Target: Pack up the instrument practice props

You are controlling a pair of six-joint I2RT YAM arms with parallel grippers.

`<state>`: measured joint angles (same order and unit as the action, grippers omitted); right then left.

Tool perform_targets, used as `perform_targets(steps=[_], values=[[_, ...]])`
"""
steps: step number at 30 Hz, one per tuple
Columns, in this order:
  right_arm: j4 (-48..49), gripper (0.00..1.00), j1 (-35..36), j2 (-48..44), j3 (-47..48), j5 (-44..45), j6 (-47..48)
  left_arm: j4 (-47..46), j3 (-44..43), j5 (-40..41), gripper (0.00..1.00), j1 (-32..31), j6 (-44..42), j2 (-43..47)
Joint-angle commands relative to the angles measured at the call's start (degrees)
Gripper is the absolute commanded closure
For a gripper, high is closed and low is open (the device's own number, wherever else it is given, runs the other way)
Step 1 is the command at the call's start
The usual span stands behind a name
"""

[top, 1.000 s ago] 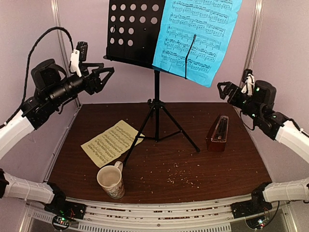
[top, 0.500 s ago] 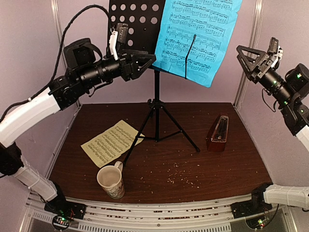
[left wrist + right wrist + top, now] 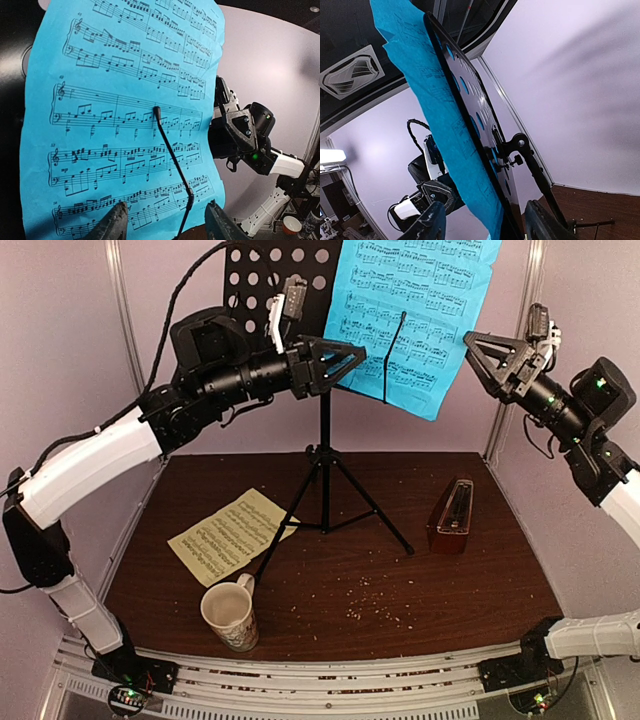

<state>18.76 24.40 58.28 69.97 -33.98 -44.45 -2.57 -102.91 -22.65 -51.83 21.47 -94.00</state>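
At 12 o'clock, high above the dark wooden table [image 3: 450, 590]:

1. Left gripper [image 3: 350, 362], fingers apart and empty, tips just beside the lower left edge of the blue printed music sheet [image 3: 410, 310].
2. Right gripper [image 3: 478, 362], fingers likewise apart and empty, near the sheet's right edge at 2 o'clock, not touching.
3. Blue sheet: thin paper, judged light, limp and easily torn. A thin black wire page holder [image 3: 172, 155] pins it to the desk of the black perforated tripod music stand [image 3: 275, 300]. Best hold: the free lower corner overhanging the desk.
4. Stand: stiff, probably top-heavy on slim legs. Best hold: the centre pole.
5. Pale yellow printed music sheet [image 3: 228, 533]: flat on the table at 8 o'clock, hard to pinch except at an edge.
6. Dark red-brown pyramid metronome [image 3: 453, 517]: at 3 o'clock, rigid, its tapering sides likely slippery. Best hold: low, across the base.
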Motion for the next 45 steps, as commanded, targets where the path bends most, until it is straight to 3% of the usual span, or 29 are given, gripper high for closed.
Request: perform_targets(steps=[1, 7, 23, 34, 41, 45], values=[[1.72, 0.49, 1.04, -0.08, 2.04, 0.80, 2.05, -4.33, -3.76, -2.55, 0.45, -0.53, 1.91, -1.99], [-0.43, 0.65, 3.15, 0.65, 3.76, 3.92, 6.47, -2.54, -9.79, -2.95, 0.46, -0.98, 2.48, -6.33], [-2.68, 0.80, 5.15, 1.84, 5.18, 8.98, 10.97, -2.62, -16.35, -4.43, 0.62, -1.67, 4.68, -12.81], [-2.87, 0.94, 5.22, 1.92, 4.86, 10.20, 12.00, -3.69, -17.67, -5.85, 0.57, -2.91, 4.89, -14.05], [-2.62, 0.97, 5.22, 1.84, 4.74, 10.33, 12.01, -3.92, -18.02, -5.82, 0.67, -3.01, 4.85, -14.46], [-2.53, 0.99, 5.26, 1.73, 4.60, 10.42, 12.14, -4.45, -17.94, -5.69, 0.82, -3.09, 4.98, -14.55]])
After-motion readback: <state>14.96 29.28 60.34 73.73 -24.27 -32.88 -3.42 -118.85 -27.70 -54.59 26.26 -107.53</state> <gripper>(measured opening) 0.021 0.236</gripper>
